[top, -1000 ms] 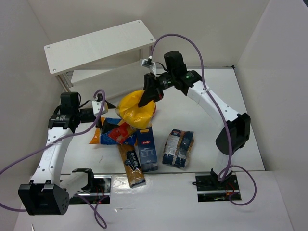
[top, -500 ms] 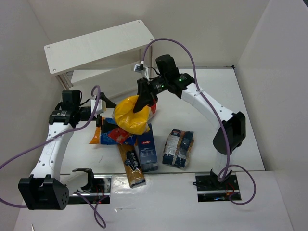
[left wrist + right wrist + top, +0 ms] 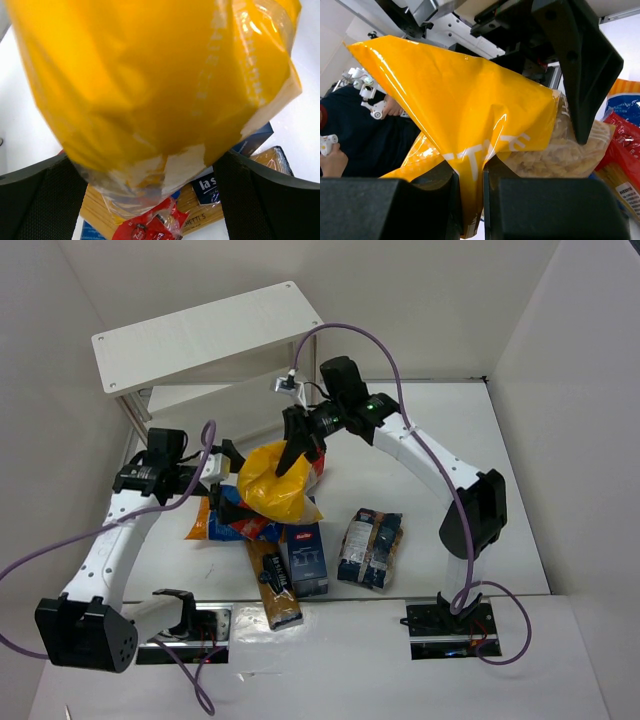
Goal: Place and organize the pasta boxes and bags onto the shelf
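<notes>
My right gripper (image 3: 296, 456) is shut on a fold of the yellow clear-windowed bag (image 3: 272, 483) and holds it in the air over the pile of packs. In the right wrist view the fingers (image 3: 420, 200) pinch the yellow film (image 3: 465, 115). My left gripper (image 3: 228, 462) is open just left of the bag. In the left wrist view the bag (image 3: 150, 75) fills the frame between the wide-apart fingers (image 3: 40, 200). The white shelf (image 3: 205, 332) stands at the back left. The dark blue box (image 3: 305, 558), long brown packet (image 3: 273, 585), dark clear bag (image 3: 370, 546) and orange-blue bag (image 3: 203, 523) lie on the table.
A red pack (image 3: 255, 528) lies under the hanging bag, partly hidden; it also shows in the left wrist view (image 3: 145, 225). The shelf's lower board (image 3: 200, 400) sits behind the left arm. White walls close in left, back and right.
My right gripper has carried the yellow bag to the left and slightly to the front. My left gripper has moved right, closing in on the bag.
</notes>
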Controlling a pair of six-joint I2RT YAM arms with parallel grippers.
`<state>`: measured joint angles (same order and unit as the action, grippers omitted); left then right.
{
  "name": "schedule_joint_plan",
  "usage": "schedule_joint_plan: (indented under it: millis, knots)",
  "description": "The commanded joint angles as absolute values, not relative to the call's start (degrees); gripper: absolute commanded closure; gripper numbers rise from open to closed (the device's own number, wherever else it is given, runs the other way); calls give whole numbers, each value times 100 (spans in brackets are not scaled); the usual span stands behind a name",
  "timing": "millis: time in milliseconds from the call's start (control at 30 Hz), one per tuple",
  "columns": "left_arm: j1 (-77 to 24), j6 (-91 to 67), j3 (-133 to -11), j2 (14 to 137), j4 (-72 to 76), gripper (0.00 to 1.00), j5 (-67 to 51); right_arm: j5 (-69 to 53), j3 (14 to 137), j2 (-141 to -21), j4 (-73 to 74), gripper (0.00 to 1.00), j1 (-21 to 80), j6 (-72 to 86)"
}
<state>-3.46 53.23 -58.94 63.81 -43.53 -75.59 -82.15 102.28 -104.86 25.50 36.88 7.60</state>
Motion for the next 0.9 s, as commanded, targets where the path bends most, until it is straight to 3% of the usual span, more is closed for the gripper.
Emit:
schedule_joint_plan:
  millis: [0,100,133,167,233,433,500,533,633,733,867]
  knots:
    - [-615,5765,-5828,6468,-4553,0,-7884,-9334,10512,-10415,2145,100,3735,773]
    - [-834,5879,-5827,6591,-4614,9,-7884,-9334,10564,-10467,2145,100,3735,773]
    - [-835,5941,-5975,6653,-4666,17,-7884,-9334,10617,-10468,2145,100,3735,773]
    - [-835,5767,-5977,6653,-4589,66,-7936,-9334,10617,-10468,2145,100,3735,773]
    - [-835,5528,-6169,6653,-4430,100,-8042,-9334,10617,-10529,2145,100,3735,773]
    - [-308,4615,-6478,6513,-3833,100,-8499,-9334,10433,-10530,1934,98,3683,922]
    - [-46,4344,-6478,6382,-3683,100,-8499,-9282,10371,-10529,1934,79,3455,992]
    - [43,4176,-6338,6381,-3456,100,-8499,-9220,10371,-10460,1934,59,3350,993]
    - [307,3657,-6223,6311,-3148,100,-8342,-8834,10318,-10319,2021,29,2928,993]
    - [430,3208,-6223,6258,-2892,100,-8105,-8613,10266,-10318,2109,9,2558,993]
    - [483,2594,-6100,6197,-2567,100,-7876,-8481,10134,-10380,2171,1,2391,993]
